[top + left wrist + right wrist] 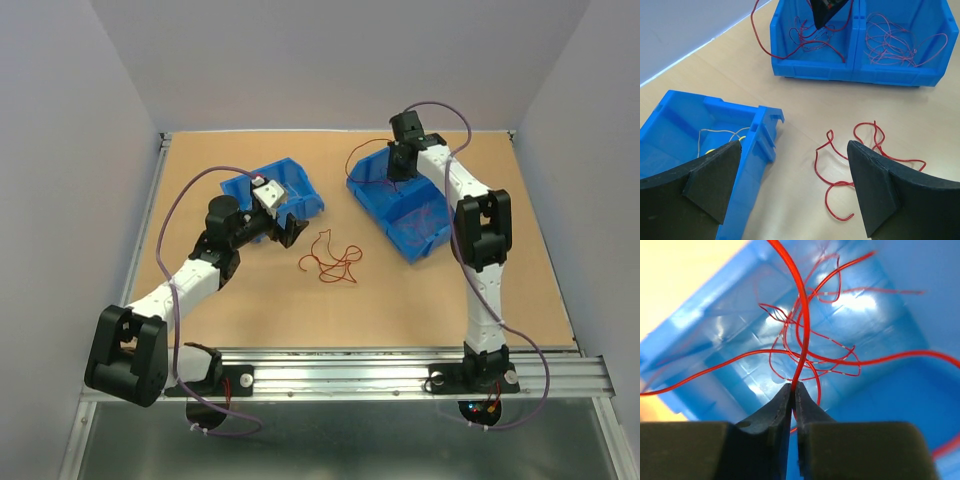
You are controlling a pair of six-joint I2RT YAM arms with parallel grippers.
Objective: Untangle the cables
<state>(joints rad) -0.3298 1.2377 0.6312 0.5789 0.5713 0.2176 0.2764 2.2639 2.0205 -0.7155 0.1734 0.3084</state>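
Right gripper (793,386): my fingers are pinched together on a single red cable (801,315), which rises straight up from the tips.
Right gripper position: over the far compartment of the two-compartment blue bin (432,240), inside its walls.
Held cable's course: it passes in front of the tangle of red cables (815,352) on that compartment's floor. I cannot tell whether it is knotted into it.
Obstruction, right side: the bin walls close in on the tangle. One red strand arches over the outer wall and comes back in, as the left wrist view shows.
Near compartment: a second heap of paler red cables (895,42), apart from my right fingers and divided from them by the partition.
Left gripper (794,150): my fingers stand wide apart and hold nothing.
Left gripper position: above the table (250,300), straddling the edge of the single blue bin (685,120).
Single bin contents: a yellow cable (720,134), partly hidden by my left finger.
Loose red cable (840,165): lying curled on the table between the two bins, touching neither, with one end running behind my right-hand finger.
Obstruction, left side: the single bin's notched front wall stands between my left finger and the loose cable.
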